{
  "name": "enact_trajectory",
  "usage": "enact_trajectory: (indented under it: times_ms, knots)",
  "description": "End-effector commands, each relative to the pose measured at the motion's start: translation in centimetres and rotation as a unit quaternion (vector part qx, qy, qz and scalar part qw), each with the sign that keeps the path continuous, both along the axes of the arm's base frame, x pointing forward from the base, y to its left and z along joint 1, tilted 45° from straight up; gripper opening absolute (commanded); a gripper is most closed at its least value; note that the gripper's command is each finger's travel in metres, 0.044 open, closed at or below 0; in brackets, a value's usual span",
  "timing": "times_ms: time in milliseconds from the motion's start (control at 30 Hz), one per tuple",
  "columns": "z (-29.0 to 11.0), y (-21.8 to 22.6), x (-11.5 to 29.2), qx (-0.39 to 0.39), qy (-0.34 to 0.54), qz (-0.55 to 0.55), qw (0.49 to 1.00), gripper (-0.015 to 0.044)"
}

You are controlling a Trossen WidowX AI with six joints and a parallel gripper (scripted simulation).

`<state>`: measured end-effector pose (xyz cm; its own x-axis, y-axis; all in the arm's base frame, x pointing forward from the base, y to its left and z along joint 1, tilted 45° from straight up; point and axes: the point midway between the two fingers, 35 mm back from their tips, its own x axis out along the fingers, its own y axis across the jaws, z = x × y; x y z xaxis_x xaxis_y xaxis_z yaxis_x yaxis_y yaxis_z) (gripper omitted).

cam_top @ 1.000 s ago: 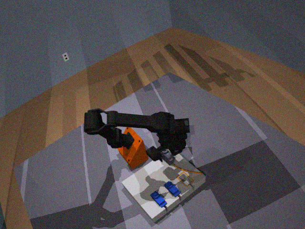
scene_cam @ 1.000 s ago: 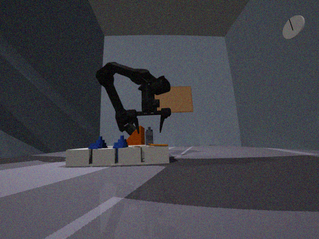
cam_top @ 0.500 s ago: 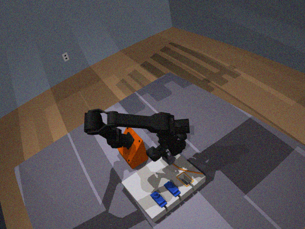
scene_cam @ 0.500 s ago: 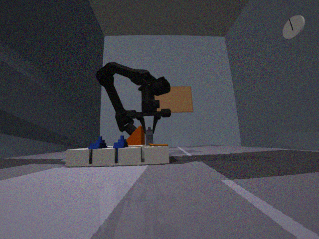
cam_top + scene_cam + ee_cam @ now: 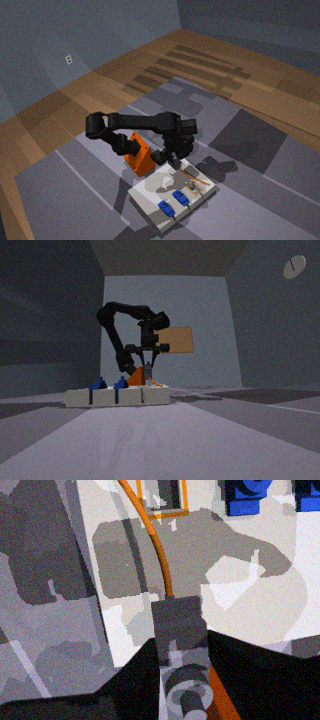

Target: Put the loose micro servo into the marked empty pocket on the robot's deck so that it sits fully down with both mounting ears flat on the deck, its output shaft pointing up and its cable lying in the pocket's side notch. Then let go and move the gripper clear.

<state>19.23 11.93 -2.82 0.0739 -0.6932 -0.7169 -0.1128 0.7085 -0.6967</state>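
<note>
Servo (image 5: pixel 177 622), one, between fingers (image 5: pixel 153 359) (two blue servos (image 5: pixel 180 197) seated)

A matte black, chunky-jointed arm (image 5: pixel 144 123) rises from an orange wedge-shaped base (image 5: pixel 139 157).

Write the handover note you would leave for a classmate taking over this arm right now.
Gripper: shut on the grey servo, at the deck's far edge.
Cable: orange, trailing from the servo toward the pocket.
Pocket: orange-outlined, empty, beside two blue servos already seated.
Done: servo gripped.
Left: carry it to the pocket, seat it shaft up with ears flat and cable in the notch, release, back away.
</note>
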Motion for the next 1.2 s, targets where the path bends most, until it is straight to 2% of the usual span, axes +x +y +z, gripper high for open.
enact_trajectory:
  times_ms: [0, 367, 800, 1167]
  knots:
    - [0.2, 0.2, 0.1, 0.003, 0.0, -0.003, 1.0, 0.0]
    - [-0.7, 1.4, 2.5, 0.004, -0.001, -0.003, 1.0, 0.0]
    - [0.7, 0.0, 3.1, 0.003, -0.001, -0.003, 1.0, 0.0]
    - [0.6, 0.5, 7.2, 0.003, -0.002, -0.003, 1.0, 0.0]
